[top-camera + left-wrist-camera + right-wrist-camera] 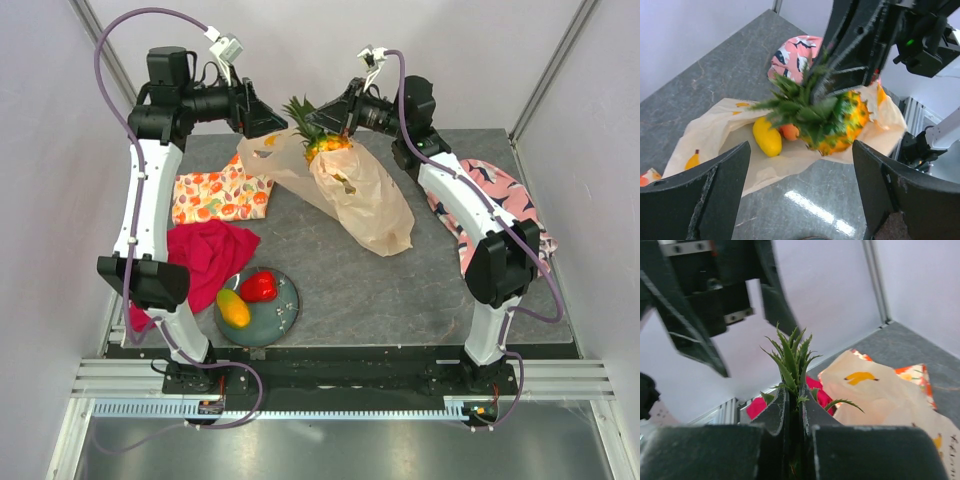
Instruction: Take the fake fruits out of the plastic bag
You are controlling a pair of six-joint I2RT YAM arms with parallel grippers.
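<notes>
The right gripper's [335, 113] jaws pinch the pineapple [323, 142] by its stiff leaf crown — likely the surest hold on a light, hard, slippery fruit — just above the mouth of the plastic bag [372, 207] on the tabletop [340, 290], while the left gripper's [264, 122] jaws gape empty alongside.

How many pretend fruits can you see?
5. An orange mango and a red pepper lie on the plate. The right fingers hold the pineapple at the mouth of the bag. A yellow mango and an orange round fruit sit inside it; more may be hidden.

Bright, even light; glare on the table [807, 206]; close foreground blurred.
</notes>
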